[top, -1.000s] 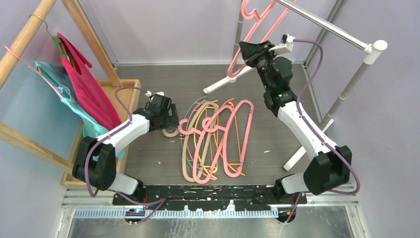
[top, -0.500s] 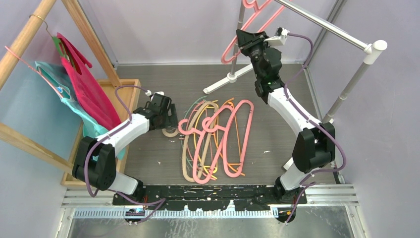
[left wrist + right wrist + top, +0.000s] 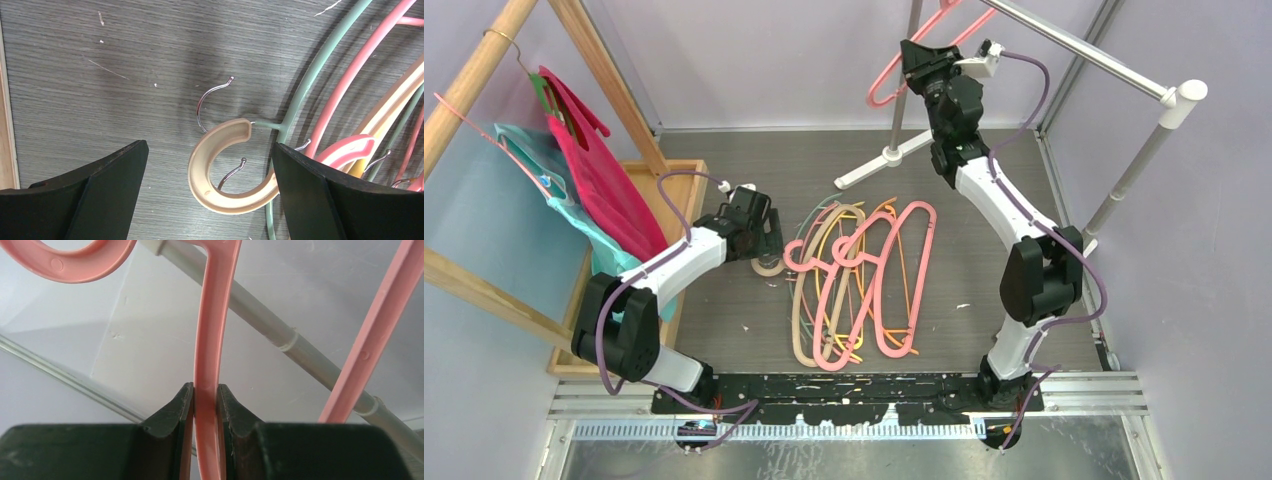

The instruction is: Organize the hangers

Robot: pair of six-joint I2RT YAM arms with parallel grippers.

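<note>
A pile of bare hangers (image 3: 864, 285), pink, beige, yellow, orange and pale green, lies on the dark floor. My left gripper (image 3: 766, 245) is open just above the pile's left end. In the left wrist view its jaws stand wide on either side of the beige hanger's hook (image 3: 227, 167), left gripper (image 3: 210, 195). My right gripper (image 3: 916, 62) is raised high and shut on a pink hanger (image 3: 894, 80) near the metal rail (image 3: 1074, 45). In the right wrist view the pink hanger's long side bar is clamped between the jaws, right gripper (image 3: 205, 405), and its hook curves at top left, beside the rail (image 3: 280, 335).
A wooden rack (image 3: 474, 75) at left holds hangers draped with magenta (image 3: 604, 190) and teal (image 3: 544, 190) garments. A wooden tray (image 3: 686, 180) lies under it. The metal rack's white feet (image 3: 869, 170) and post (image 3: 1139, 150) stand at back and right.
My right arm has swung towards the back with the pink hanger, carrying it towards the metal rail. My left gripper has stayed over the pile's left end.
</note>
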